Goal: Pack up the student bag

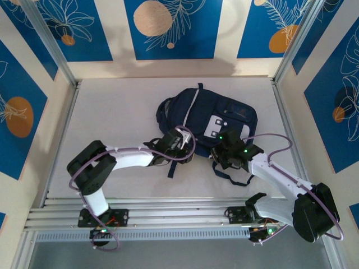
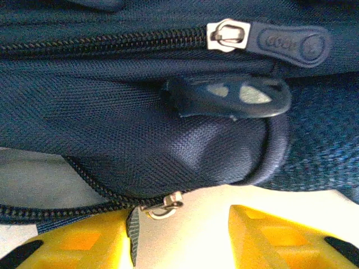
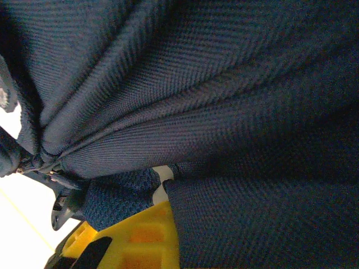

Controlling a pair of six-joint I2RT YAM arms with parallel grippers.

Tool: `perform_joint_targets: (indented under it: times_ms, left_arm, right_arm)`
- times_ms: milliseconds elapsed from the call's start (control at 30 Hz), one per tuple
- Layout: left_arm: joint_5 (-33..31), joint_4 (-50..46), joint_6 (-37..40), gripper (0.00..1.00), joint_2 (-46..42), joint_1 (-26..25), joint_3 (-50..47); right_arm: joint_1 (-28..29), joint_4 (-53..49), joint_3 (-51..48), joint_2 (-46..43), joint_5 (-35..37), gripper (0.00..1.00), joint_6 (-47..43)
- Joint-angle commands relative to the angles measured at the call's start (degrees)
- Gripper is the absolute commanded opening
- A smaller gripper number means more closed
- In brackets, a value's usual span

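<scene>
My left tool [image 2: 179,224] is spread, nothing between its yellow fingers [image 2: 73,246]. A small metal slider [image 2: 162,206] sits just ahead of the gap at about 11 o'clock, at the end of a curved zip. Above it, at 1 o'clock, there's a second zip with a rubber pull [image 2: 289,43].

My right tool [image 1: 231,152] is pressed together and looks to be nipping a fold of the bag [image 1: 207,115]; the cloth bunches tightly around it.

The bag lies flat on the counter [image 1: 112,112], a little toward 1 o'clock from the middle. My left tool is at its 7 o'clock edge and my right at 5 o'clock.

I'd say we're at the opening step, with nothing packed yet. Next I need to ease the left tool forward, close squarely on that little slider, then draw it along the zip while the right tool holds the cloth taut. It's a small target and could easily slip.
</scene>
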Motion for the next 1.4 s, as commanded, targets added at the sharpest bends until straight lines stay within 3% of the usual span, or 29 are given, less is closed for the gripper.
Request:
perform_joint_targets:
  times_ms: [0,167,367,667,967,1367]
  left_arm:
    - [-6.2,2.3,0.2,0.46,1.2,-0.4,0.1]
    - [-10.4,3.7,0.8,0.47,2.2,-0.4,1.1]
    - [-10.6,6.5,0.6,0.43,4.9,-0.4,3.1]
    - [-11.7,10.3,3.5,0.01,1.6,-0.4,0.7]
    - [-13.6,5.2,6.0,0.0,-1.6,-0.2,-0.1]
    - [-11.2,-3.9,7.1,0.0,-3.3,1.7,0.3]
  right_arm:
    - [-0.7,1.2,2.8,-1.6,-2.5,0.0,2.2]
    - [-0.8,1.2,4.6,-1.9,-3.3,0.0,3.0]
    - [-0.5,2.2,5.3,-1.3,-4.4,0.0,3.6]
    - [-0.9,3.4,3.8,0.3,-4.4,0.0,2.8]
    - [-1.4,1.0,3.9,0.5,-2.6,0.0,0.1]
    - [-1.7,-6.1,3.6,-1.9,4.1,0.0,-5.6]
